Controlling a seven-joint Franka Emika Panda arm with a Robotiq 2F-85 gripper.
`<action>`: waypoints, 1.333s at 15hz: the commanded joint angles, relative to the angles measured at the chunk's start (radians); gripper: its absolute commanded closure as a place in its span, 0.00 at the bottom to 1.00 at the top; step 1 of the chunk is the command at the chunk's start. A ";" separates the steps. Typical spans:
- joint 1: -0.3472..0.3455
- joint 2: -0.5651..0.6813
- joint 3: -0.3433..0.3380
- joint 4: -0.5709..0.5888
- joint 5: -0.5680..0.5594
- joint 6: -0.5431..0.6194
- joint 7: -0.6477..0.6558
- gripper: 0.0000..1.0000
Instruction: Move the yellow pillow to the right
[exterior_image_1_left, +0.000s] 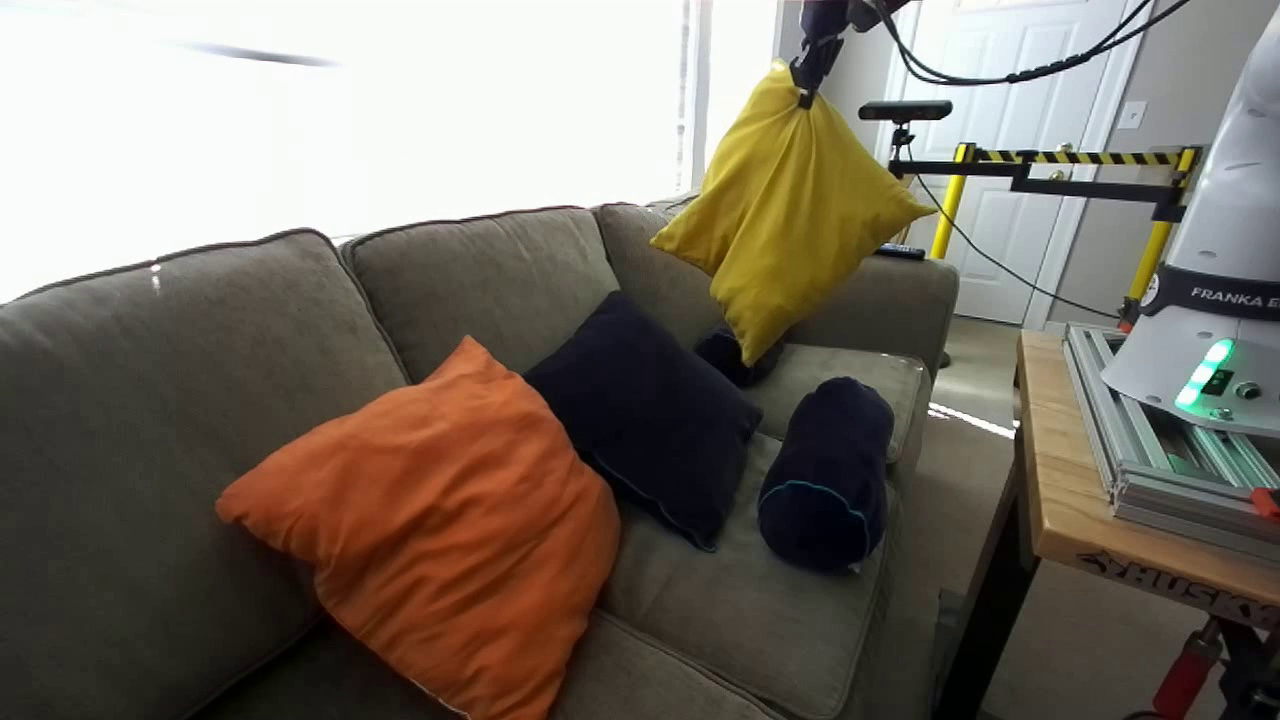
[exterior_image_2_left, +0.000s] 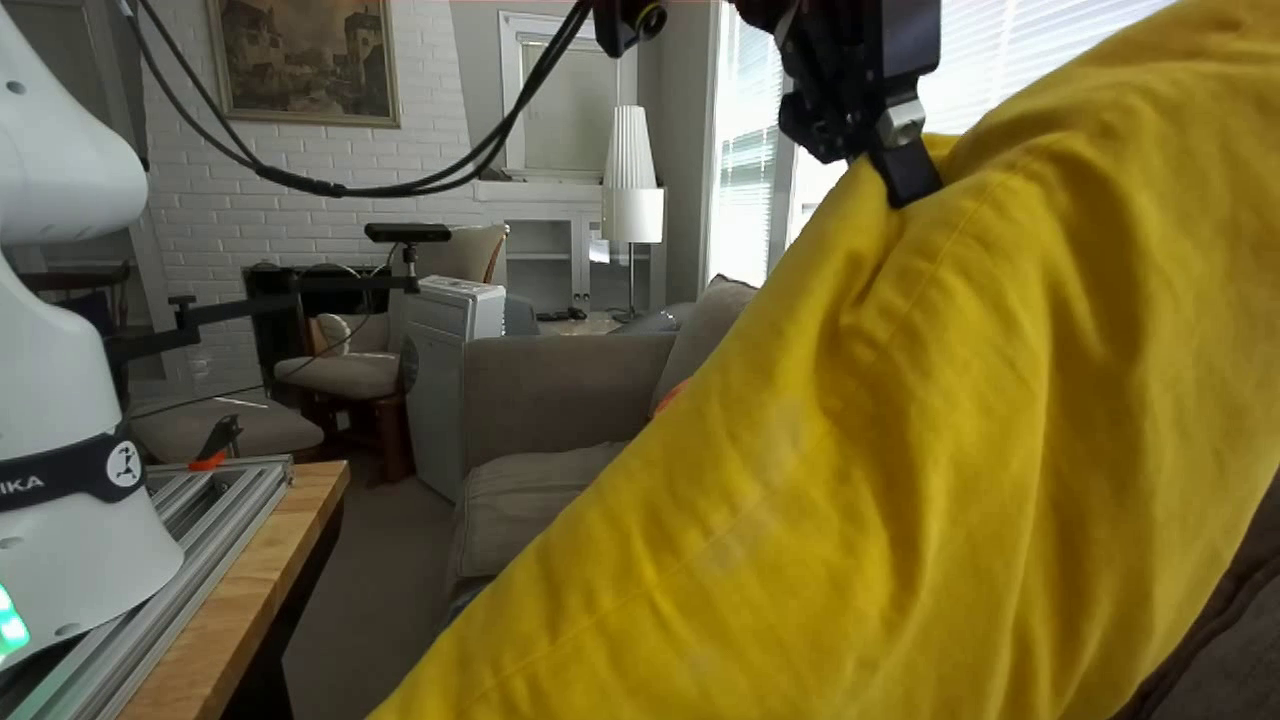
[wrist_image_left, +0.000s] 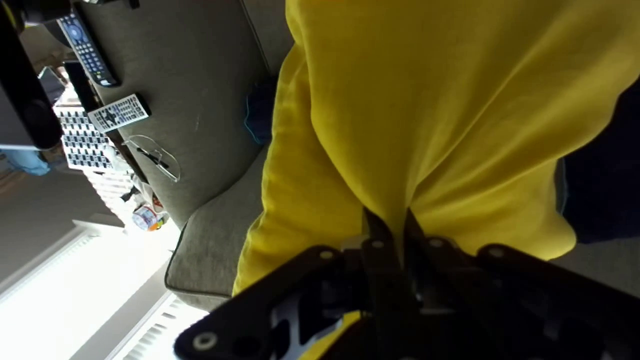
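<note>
A pillow (exterior_image_1_left: 790, 215) hangs from the tool (exterior_image_1_left: 805, 97) over a sofa (exterior_image_1_left: 480, 275) bearing, left to right in an exterior view, a near cushion (exterior_image_1_left: 450, 530), a middle cushion (exterior_image_1_left: 650, 415) and a bolster (exterior_image_1_left: 828, 475); at far right, the robot's base (exterior_image_1_left: 1200, 335) stands on a bench (exterior_image_1_left: 1060, 470).

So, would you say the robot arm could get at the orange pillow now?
Probably not: its pincer grips the yellow pillow, which would need releasing first, though nothing appears to lie on the orange pillow.

Yellow pillow (exterior_image_2_left: 890, 450) in black fingers (exterior_image_2_left: 908, 174)
</note>
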 joint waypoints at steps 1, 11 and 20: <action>-0.011 -0.035 -0.002 -0.033 -0.035 0.019 0.048 0.98; -0.092 0.079 -0.088 0.015 -0.095 0.130 0.111 0.60; -0.056 0.137 -0.087 0.065 -0.100 0.187 0.140 0.01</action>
